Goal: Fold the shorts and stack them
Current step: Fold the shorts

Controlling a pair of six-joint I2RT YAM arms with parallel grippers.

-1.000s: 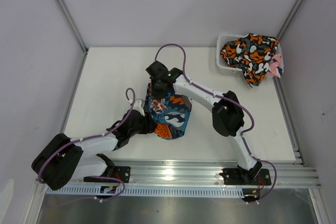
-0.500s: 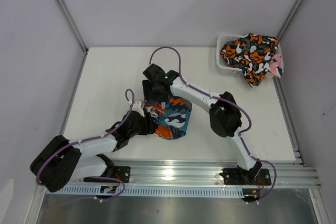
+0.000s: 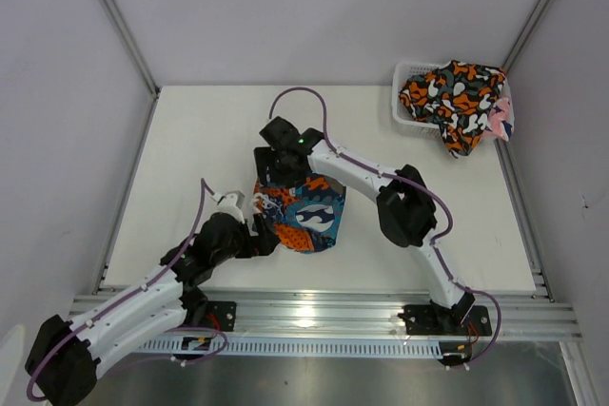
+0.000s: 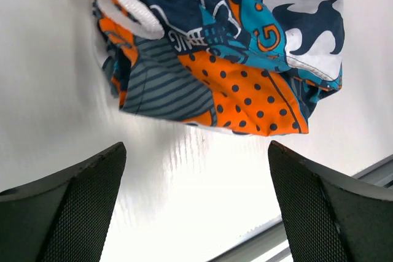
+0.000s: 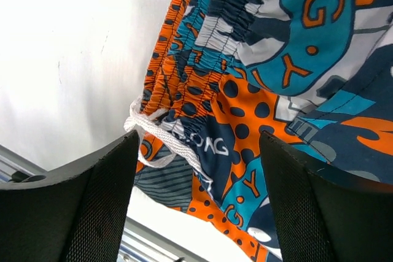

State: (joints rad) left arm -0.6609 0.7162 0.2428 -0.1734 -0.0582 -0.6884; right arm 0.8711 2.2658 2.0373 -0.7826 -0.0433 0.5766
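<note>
The left gripper (image 4: 195, 170) was spread wide and held nothing. The blue-teal-orange shorts (image 4: 233, 59) lay bunched on the tabletop (image 4: 55, 90) just in front of its fingers, not touching them. A white drawstring (image 4: 123, 10) looped out of the bundle on that side. I think a finger could hook that loop on the next reach and drag the folded shorts open.

The right gripper (image 5: 198, 142) was spread wide too, and empty, with the same shorts right under it. The fold looked puffy and loose. Nothing was pressing it flat, so it might flop apart by itself. If either gripper came down crooked, it could shove the bundle toward the near edge of the tabletop.

Far off to the right of the right gripper, the camouflage shorts (image 3: 452, 92) and the pink shorts (image 3: 501, 121) hung over the rim of the basket (image 3: 402, 106). A pull on one might drag the other out, or tip the basket
</note>
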